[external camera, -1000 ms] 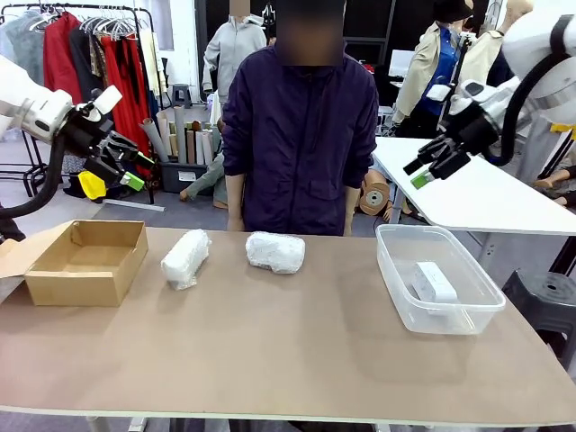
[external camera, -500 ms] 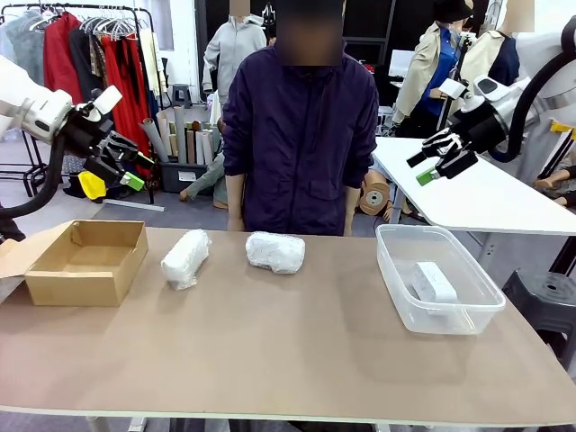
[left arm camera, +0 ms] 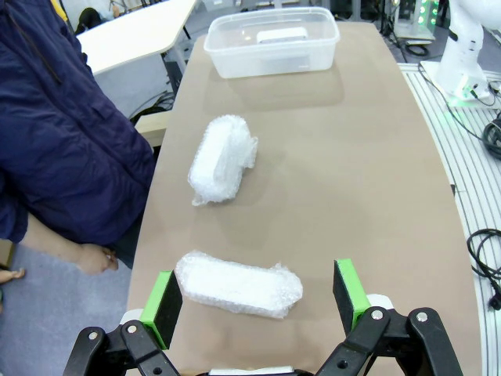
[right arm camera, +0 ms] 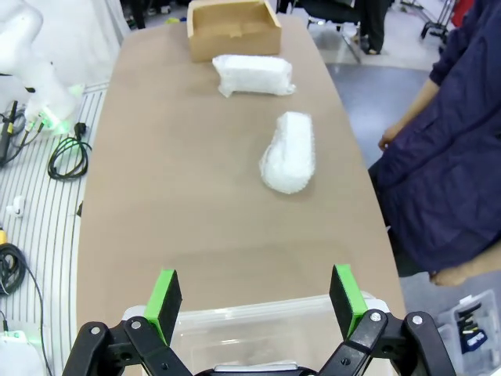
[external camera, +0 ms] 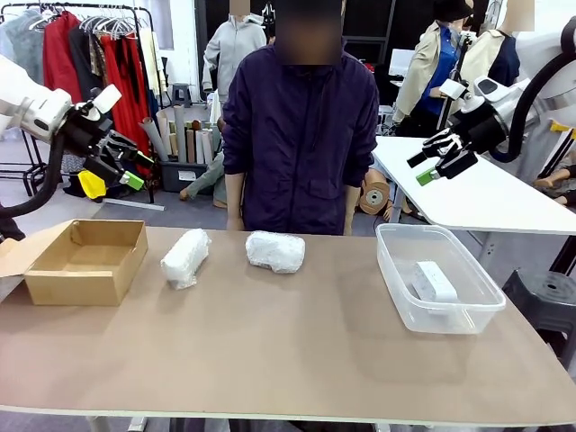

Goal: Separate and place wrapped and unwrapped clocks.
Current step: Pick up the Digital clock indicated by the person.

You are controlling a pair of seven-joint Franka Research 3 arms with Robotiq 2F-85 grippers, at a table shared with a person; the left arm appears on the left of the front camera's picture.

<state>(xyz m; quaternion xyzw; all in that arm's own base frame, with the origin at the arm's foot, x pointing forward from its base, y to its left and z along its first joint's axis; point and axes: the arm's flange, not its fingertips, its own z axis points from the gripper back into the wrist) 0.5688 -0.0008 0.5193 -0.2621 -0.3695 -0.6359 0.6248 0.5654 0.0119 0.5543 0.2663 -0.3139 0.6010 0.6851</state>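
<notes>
Both arms are being held raised, the left gripper (external camera: 133, 171) and right gripper (external camera: 419, 170) spread wide, empty.
The table (external camera: 270, 360) is being faced by a person (external camera: 301, 135); a cardboard box (external camera: 85, 261) is being seen at its left end, a clear tub (external camera: 443, 317) holding the bare clock (external camera: 435, 282) at the right, the left bundle (external camera: 185, 258) and right bundle (external camera: 275, 252) between, apart; the near half is being left free.

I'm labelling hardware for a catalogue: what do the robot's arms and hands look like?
The left arm and right arm are white, each with a black cable looping by the wrist. The left hand and right hand are black, two-fingered, with green fingertip pads.
</notes>
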